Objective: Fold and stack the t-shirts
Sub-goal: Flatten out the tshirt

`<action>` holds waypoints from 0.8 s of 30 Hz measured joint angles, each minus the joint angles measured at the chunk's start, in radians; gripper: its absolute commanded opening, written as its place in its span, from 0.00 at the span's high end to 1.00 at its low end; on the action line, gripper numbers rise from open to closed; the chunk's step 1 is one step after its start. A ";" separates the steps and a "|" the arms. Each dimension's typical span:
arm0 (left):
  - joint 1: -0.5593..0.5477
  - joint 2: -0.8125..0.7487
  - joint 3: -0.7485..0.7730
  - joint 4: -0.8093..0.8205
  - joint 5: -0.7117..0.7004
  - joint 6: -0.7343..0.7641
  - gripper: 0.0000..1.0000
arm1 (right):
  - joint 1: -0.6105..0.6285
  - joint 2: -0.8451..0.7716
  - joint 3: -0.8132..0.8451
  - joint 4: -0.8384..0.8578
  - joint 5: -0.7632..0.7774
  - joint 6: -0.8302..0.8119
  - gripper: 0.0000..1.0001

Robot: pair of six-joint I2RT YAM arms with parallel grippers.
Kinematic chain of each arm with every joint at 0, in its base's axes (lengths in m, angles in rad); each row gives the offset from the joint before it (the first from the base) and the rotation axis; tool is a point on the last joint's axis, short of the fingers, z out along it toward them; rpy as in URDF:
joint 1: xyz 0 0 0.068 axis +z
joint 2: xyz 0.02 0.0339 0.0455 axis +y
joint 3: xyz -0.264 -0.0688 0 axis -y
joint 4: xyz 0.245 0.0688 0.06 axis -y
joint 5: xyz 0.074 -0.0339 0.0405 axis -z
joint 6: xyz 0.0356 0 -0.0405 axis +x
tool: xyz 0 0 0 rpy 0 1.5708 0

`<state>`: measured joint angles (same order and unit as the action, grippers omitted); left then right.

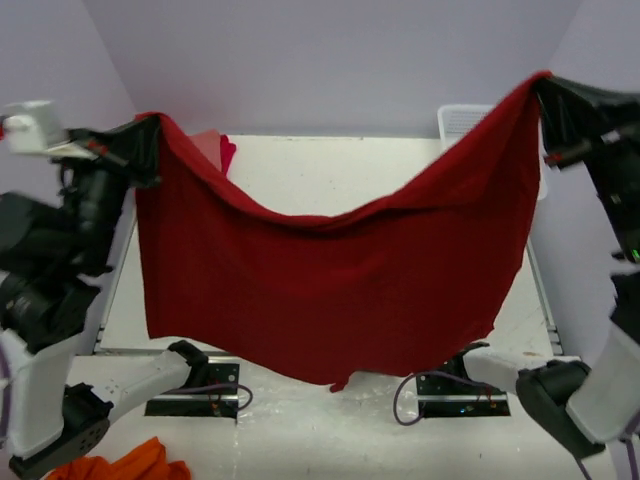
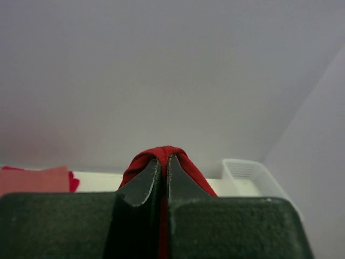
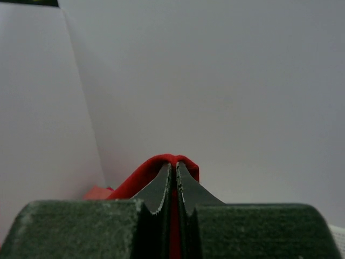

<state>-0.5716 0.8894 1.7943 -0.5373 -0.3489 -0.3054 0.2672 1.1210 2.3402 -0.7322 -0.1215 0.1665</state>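
The big dark red t-shirt hangs spread in the air between both arms, sagging in the middle, its lower hem near the table's front edge. My left gripper is shut on its top left corner; the cloth wraps over the closed fingertips. My right gripper is shut on the top right corner, cloth draped over its tips. Behind the held shirt, at the table's back left, a salmon-pink t-shirt lies folded on a brighter red one; they also show in the left wrist view, pink and red.
A white plastic basket stands at the back right of the white table, also seen in the left wrist view as basket. An orange cloth lies off the table's front left. Lilac walls close in the back and sides.
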 measured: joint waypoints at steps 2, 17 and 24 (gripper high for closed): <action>0.000 0.084 -0.035 0.052 -0.064 0.052 1.00 | 0.000 0.145 0.065 0.011 0.021 -0.030 1.00; 0.092 0.544 0.206 0.099 -0.124 0.246 1.00 | -0.006 0.483 0.115 -0.013 0.116 -0.212 1.00; 0.092 0.254 0.070 0.073 -0.108 0.207 1.00 | 0.002 0.153 -0.038 0.002 0.135 -0.232 1.00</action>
<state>-0.4797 1.1435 1.8645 -0.4644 -0.4568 -0.0982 0.2691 1.2736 2.3024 -0.7307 0.0132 -0.0658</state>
